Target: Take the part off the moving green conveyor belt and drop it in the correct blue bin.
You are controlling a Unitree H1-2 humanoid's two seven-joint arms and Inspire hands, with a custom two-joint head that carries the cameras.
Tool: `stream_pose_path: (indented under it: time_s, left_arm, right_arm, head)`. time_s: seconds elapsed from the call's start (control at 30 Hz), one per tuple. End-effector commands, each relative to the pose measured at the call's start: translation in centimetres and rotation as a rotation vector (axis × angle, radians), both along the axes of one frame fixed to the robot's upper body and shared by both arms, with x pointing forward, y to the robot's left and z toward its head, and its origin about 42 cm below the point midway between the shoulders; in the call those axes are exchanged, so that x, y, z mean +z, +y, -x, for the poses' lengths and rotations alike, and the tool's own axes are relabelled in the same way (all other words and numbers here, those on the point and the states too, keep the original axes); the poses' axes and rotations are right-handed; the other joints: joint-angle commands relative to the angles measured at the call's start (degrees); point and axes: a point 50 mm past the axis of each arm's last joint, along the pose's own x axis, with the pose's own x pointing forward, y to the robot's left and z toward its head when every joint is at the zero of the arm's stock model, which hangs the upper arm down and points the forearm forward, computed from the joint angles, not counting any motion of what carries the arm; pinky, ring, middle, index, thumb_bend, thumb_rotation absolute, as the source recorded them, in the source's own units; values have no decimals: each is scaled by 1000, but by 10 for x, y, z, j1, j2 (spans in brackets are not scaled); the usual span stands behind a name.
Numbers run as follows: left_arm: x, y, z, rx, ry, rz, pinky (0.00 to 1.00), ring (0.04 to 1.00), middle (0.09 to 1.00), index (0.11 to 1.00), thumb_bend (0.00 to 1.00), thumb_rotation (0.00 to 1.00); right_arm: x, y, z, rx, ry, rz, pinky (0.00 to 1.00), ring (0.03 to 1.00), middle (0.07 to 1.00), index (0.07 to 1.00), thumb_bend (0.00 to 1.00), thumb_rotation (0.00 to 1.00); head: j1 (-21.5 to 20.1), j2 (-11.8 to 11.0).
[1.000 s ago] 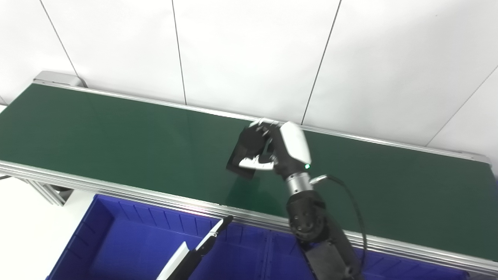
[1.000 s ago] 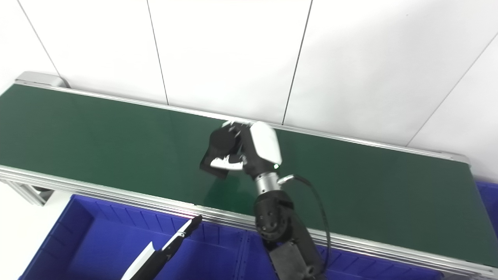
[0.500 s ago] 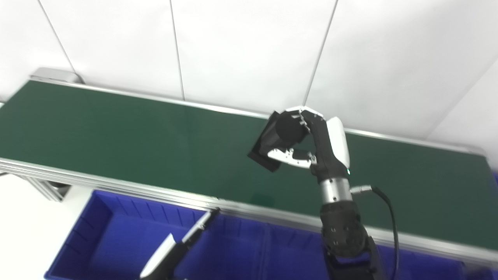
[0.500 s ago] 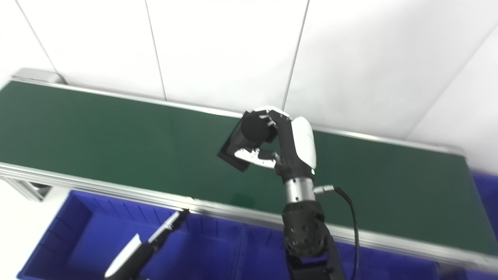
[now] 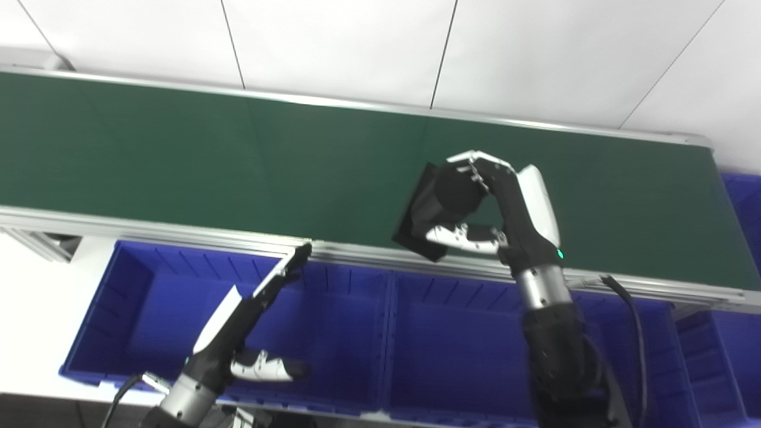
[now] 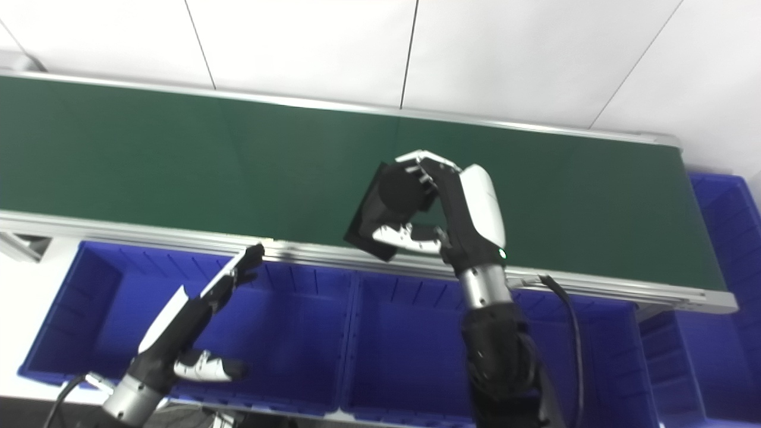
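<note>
Clearly the right hand pinches the black part between fingers and thumb above the conveyor belt's near edge, so a slipping grip could drop it short of the blue bin, while the left hand hangs open.

The right hand covers a part of the black part, so its full shape is not clear. The green belt is cut by the left edge. The rightmost blue bin is cut by the right edge.
</note>
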Motion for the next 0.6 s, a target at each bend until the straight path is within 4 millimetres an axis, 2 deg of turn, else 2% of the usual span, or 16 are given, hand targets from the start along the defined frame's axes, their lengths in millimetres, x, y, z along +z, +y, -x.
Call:
stream_pose_path:
  time_s: [0.0, 0.27, 0.57]
  left_arm:
    - [14, -2, -5, -3, -50, 23, 933, 974, 978, 977, 1000, 725]
    - [19, -2, -5, -1, -37, 26, 936, 975, 979, 979, 1000, 725]
    - [23, 0, -4, 8, -27, 5, 914, 970, 981, 981, 1000, 707]
  right_arm:
    - [10, -3, 9, 24, -61, -12, 316, 366, 488, 565, 505, 0]
    - [-11, -22, 43, 28, 22, 44, 326, 371, 489, 562, 506, 0]
    - [-38, -42, 59, 30, 157, 123, 346, 379, 486, 563, 507, 0]
  head:
    - [0, 2]
    - [-11, 12]
    - [-15, 17]
